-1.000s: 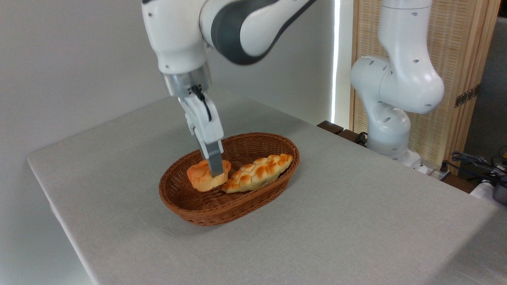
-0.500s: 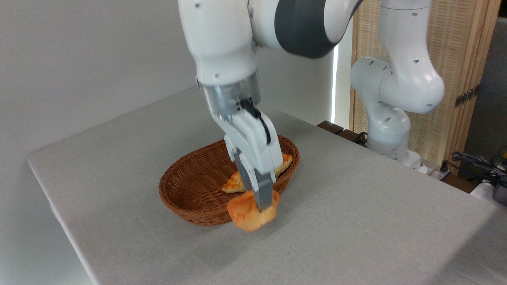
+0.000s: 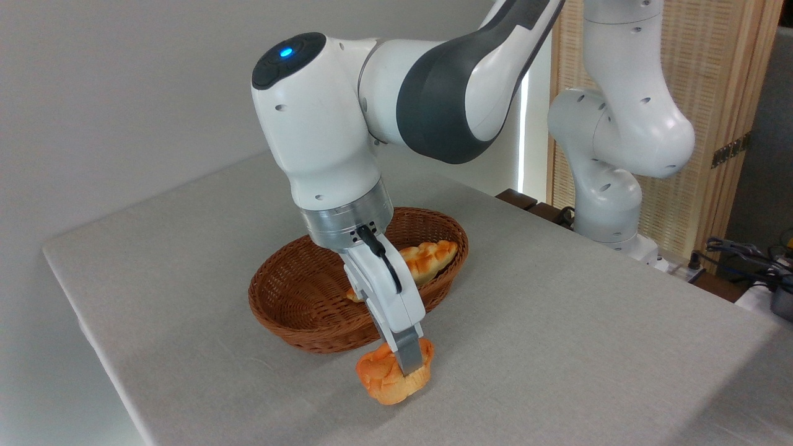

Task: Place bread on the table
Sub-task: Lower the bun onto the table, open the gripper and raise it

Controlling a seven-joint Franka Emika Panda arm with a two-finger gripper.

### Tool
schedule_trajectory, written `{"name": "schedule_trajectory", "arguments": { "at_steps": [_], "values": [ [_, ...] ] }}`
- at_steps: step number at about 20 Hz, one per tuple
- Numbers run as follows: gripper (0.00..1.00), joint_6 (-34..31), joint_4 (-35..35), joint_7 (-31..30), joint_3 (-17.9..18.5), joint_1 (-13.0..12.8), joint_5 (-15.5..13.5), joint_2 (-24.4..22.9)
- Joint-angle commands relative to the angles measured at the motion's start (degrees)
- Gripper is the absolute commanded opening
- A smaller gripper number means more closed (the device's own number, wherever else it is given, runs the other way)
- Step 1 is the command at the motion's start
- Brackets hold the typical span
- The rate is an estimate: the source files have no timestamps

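Note:
The bread (image 3: 385,376), a small orange-golden bun with a lumpy top, is low over the grey table (image 3: 557,347), just in front of the wicker basket; its underside looks to touch the cloth. My gripper (image 3: 410,367) reaches down from above and is starting to open around the bun, one grey finger (image 3: 409,357) still at its right side, the other finger hidden behind it.
The oval brown wicker basket (image 3: 297,313) stands directly behind the bun and holds a long pale braided loaf (image 3: 427,255), partly hidden by my wrist. A second white arm's base (image 3: 610,186) stands at the table's far right edge, with cables beside it.
The bun has been lifted out of the basket, carried forward and right over the rim, and lowered to the cloth. My arm has dropped and swung toward the camera.

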Motion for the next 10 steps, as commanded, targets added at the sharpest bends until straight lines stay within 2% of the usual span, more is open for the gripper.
{"name": "schedule_trajectory", "arguments": {
  "at_steps": [1,10],
  "values": [
    [1.00,0.45,0.64,0.01,0.24,-0.34,0.60,0.06],
    [1.00,0.36,1.26,-0.34,0.24,-0.34,0.16,-0.99]
  ]
}}
